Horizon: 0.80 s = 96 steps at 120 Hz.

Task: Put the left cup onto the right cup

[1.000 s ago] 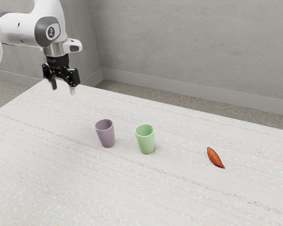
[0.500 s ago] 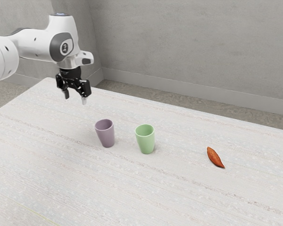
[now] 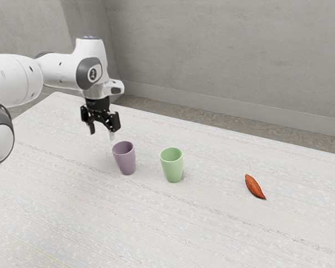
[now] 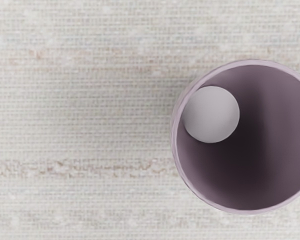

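Observation:
A purple cup (image 3: 124,157) stands upright on the table, and a green cup (image 3: 172,164) stands upright a short way toward the exterior view's right of it. My gripper (image 3: 101,134) hangs open just above and slightly behind the purple cup's rim, toward the exterior view's left, with nothing between its fingers. Seen from the wrist, the purple cup (image 4: 245,135) is viewed from straight above, its hollow inside and pale bottom showing, close under my hand.
A small orange, leaf-shaped object (image 3: 255,186) lies on the table well toward the exterior view's right of the green cup. The pale wooden table (image 3: 156,223) stretches wide around the cups. A grey wall rises behind it.
My arm has swung from the table's far left corner toward the exterior view's right and downward, bringing the open gripper close above the purple cup. The cups have not moved.

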### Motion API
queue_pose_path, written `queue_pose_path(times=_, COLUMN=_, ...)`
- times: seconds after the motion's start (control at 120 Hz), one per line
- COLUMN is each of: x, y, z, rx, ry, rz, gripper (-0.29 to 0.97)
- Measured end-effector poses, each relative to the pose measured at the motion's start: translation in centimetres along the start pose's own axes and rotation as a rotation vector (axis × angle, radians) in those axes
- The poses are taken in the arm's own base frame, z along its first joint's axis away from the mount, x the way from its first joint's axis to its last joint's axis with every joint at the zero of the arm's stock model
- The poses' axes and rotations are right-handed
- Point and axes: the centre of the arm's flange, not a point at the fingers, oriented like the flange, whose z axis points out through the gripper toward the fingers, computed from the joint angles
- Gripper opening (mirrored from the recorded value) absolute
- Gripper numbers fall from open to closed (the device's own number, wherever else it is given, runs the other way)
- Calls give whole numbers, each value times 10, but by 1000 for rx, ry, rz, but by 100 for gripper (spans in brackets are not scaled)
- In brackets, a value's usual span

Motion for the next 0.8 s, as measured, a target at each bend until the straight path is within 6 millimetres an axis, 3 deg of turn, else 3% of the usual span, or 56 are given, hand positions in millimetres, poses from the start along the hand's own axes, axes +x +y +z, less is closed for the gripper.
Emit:
queue_pose_path(times=0.392, x=14, y=7, z=39, rx=-43, ry=-12, rz=-40, gripper=66)
queue_pose_path(times=0.8, x=26, y=5, z=62, rx=-38, ry=-10, rz=-60, gripper=64)
